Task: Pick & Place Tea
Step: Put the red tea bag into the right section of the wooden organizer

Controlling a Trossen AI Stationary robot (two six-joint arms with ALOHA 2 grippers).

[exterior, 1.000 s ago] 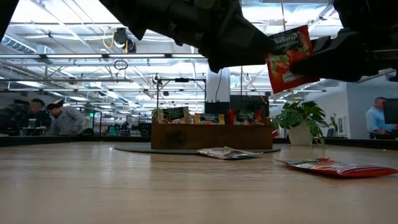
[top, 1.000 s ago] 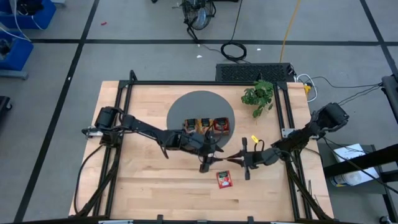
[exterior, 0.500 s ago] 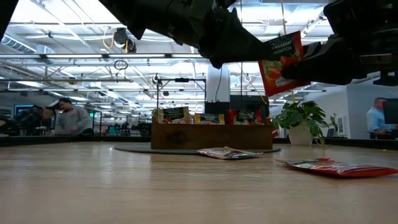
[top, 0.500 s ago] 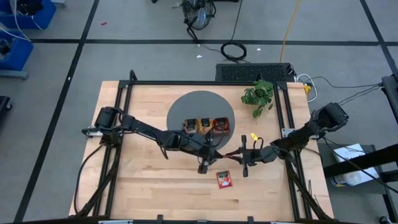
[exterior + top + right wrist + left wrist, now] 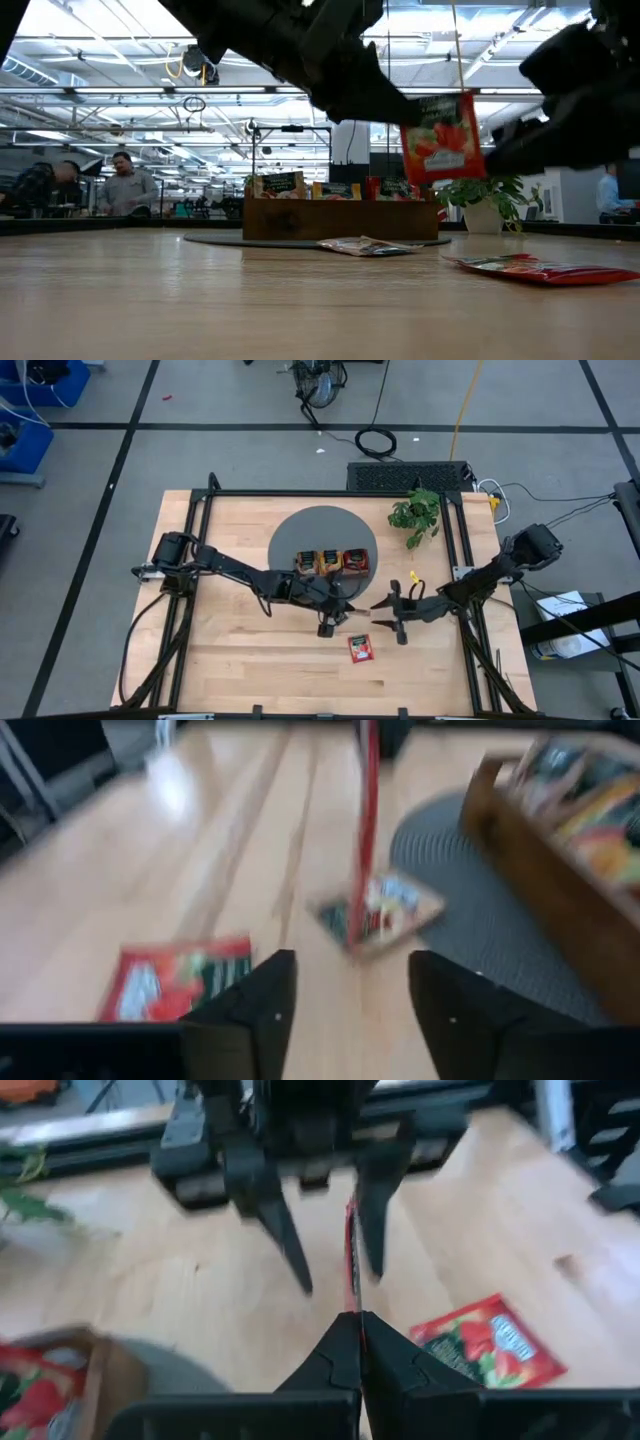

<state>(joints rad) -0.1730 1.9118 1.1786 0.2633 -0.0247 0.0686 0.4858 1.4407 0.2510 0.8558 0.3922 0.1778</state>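
Overhead looks straight down, low looks level across; both share the wooden tray (image 5: pixel 331 562).

Mid-tabletop (image 5: pixel 230 650), the tray (image 5: pixel 331 562) sits on the round mat (image 5: pixel 310 530), sachets standing in its compartments. The plant (image 5: pixel 415 512) stands off to the tray's right. Nearer the front edge, one sachet (image 5: pixel 360 648) lies flat — above it, the left gripper (image 5: pixel 338 622) and right gripper (image 5: pixel 385 610) face each other, a hanging sachet (image 5: pixel 440 138) between them.

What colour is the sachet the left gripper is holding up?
Red, with a strawberry picture and a green band; the sachet in the left gripper shows best in the low view.
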